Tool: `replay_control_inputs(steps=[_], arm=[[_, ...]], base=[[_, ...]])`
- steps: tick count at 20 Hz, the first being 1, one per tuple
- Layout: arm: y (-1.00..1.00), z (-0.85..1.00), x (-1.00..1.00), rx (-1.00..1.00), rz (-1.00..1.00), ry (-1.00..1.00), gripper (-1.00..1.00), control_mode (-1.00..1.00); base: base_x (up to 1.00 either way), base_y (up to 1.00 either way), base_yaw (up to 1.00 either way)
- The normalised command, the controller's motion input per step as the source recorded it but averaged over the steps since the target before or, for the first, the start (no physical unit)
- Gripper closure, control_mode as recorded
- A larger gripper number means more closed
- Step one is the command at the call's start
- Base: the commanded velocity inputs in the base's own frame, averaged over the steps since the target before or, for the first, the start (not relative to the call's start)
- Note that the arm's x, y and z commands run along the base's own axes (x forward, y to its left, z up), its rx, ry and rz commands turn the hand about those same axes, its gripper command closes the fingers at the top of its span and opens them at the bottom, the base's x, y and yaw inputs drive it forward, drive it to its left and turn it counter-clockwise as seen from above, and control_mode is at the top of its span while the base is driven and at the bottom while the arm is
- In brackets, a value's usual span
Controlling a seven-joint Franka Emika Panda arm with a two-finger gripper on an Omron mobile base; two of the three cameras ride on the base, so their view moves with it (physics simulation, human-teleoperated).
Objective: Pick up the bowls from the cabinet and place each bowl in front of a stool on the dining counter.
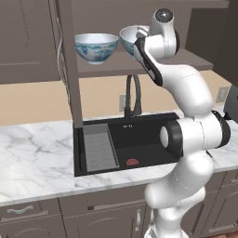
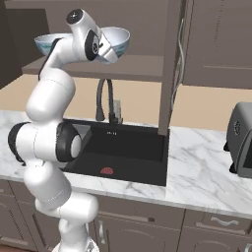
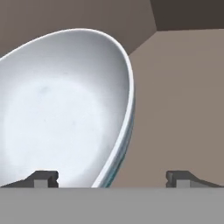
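The gripper (image 3: 112, 177) was spread wide, one fingertip (image 3: 43, 178) over the pale inside of the near bowl (image 3: 65, 109) and the other outside its rim, nothing pinched. In the left base view, both bowls stood on the cabinet shelf (image 1: 107, 67) at upper centre: one bowl (image 1: 96, 47) clear, the second (image 1: 129, 39) partly behind the arm.
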Motion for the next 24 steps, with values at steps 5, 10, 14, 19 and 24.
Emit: replay_control_inputs(steps=[5,10,14,19,24], arm=[[0.00,0.00,0.01,0.00,0.00,-0.02,1.00,-1.00],[0.00,-0.01,0.02,0.00,0.00,-0.02,1.00,-1.00],[-0.21,0.00,-0.89,0.00,-0.02,0.00,1.00,-1.00],[-0.31,0.07,-1.00,0.00,0.00,0.00,1.00,-1.00],[-0.16,0.00,-1.00,0.00,0.00,-0.05,1.00,-1.00]], base=[[0.00,0.00,0.00],[0.00,0.00,0.00],[0.00,0.00,0.00],[0.00,0.00,0.00],[0.00,0.00,0.00]])
